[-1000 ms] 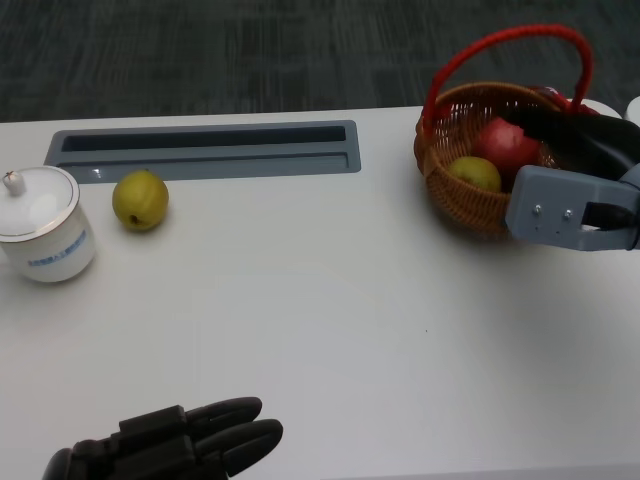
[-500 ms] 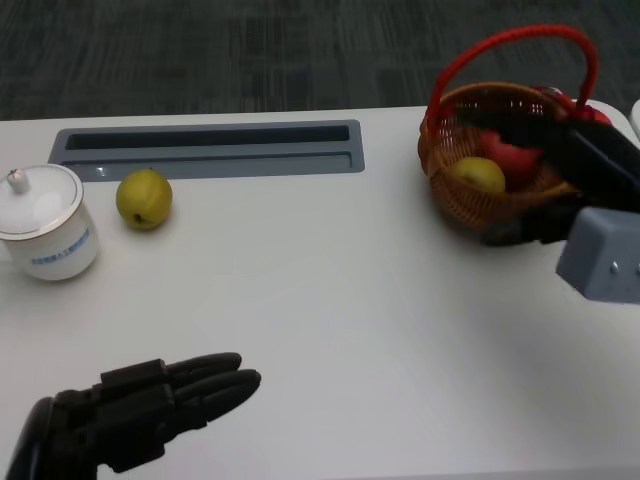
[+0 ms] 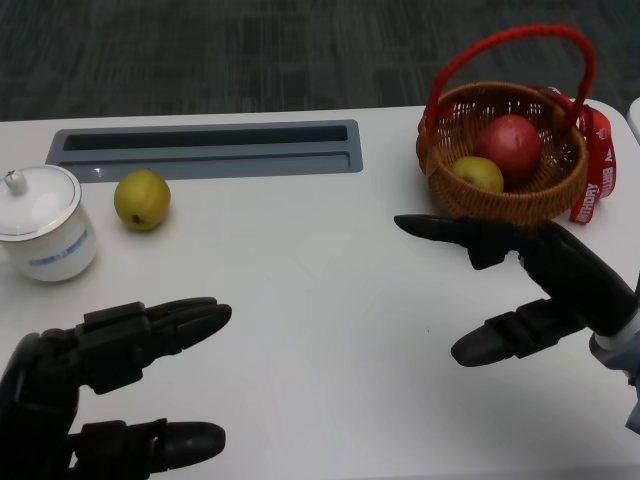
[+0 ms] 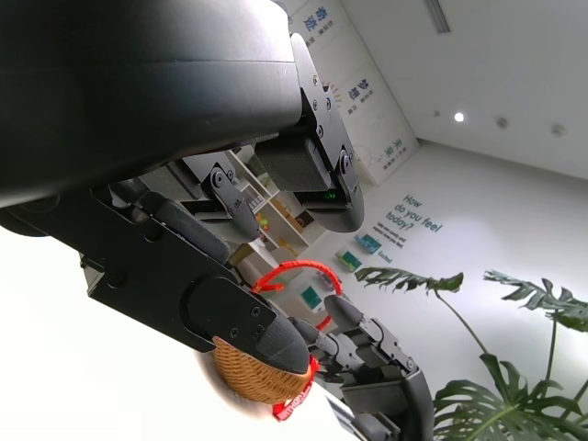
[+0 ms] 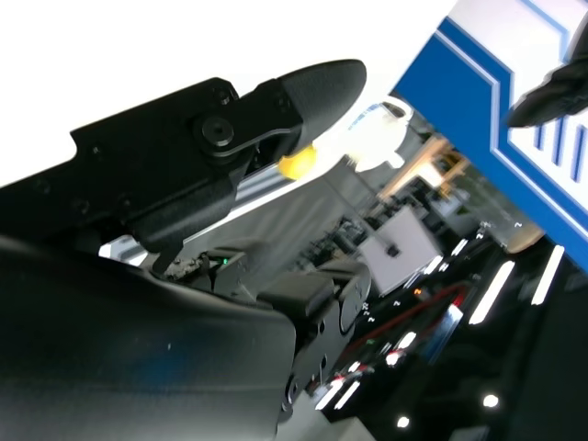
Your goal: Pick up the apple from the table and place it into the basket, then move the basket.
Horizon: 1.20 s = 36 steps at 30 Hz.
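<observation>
- The right hand is now out of the basket; a moment ago it was reaching into it, and now it hovers over the table just in front of it, fingers spread and holding nothing.
- The red apple now lies inside the basket, touching a small yellow-green fruit beside it. A second ago the hand covered it partly, now it shows fully.
- I judge from this that the placing step is finished, and the moving of the basket is what remains.
- The left hand has come forward at the near edge of the table; its fingers are apart and it holds nothing.
- The red handle stands upright over the basket, free of both hands. A red ribbon hangs at its far right side.
- At the left, the yellow-green pear-like fruit and the white lidded cup stay in their places, well apart from the basket.
</observation>
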Each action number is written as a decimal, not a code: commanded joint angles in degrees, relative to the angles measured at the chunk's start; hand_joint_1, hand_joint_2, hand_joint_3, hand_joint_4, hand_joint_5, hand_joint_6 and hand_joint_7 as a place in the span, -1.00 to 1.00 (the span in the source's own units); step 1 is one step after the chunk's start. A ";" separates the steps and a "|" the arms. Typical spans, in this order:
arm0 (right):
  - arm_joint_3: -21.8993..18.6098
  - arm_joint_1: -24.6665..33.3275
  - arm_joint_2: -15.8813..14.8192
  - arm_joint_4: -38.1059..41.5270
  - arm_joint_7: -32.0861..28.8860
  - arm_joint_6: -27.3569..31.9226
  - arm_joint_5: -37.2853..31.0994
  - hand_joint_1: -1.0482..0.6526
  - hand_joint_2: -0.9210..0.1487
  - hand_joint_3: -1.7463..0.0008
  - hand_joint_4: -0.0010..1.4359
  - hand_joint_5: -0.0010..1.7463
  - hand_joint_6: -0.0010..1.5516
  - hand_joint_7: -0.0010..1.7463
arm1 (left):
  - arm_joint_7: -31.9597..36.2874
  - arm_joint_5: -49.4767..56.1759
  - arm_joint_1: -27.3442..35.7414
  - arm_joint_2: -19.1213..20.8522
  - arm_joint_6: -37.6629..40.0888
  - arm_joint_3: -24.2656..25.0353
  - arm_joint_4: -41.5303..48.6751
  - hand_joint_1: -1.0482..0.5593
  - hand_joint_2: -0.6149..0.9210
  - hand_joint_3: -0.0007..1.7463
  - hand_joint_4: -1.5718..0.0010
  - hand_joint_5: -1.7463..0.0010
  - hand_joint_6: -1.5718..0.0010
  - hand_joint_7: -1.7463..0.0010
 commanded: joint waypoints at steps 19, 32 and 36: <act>-5.61 6.81 12.18 -4.28 24.65 3.14 17.75 -0.17 -0.91 0.99 0.09 -0.99 -0.04 -0.98 | -5.03 -6.24 -0.28 2.03 2.48 0.34 0.34 -0.23 0.69 -1.00 -0.09 0.98 -0.01 0.99; -7.58 6.49 13.19 -4.54 26.01 2.03 17.29 -0.18 -0.91 1.00 0.09 -1.00 -0.04 -0.99 | -7.96 -9.43 -1.68 1.88 1.39 0.19 2.04 -0.15 0.70 -1.00 -0.16 0.97 -0.08 0.98; -7.83 6.41 12.95 -4.67 26.15 1.63 17.27 -0.19 -0.90 1.00 0.09 -1.00 -0.04 -1.00 | -8.30 -9.51 -2.09 1.74 1.09 0.22 2.33 -0.14 0.71 -1.00 -0.16 0.97 -0.08 0.98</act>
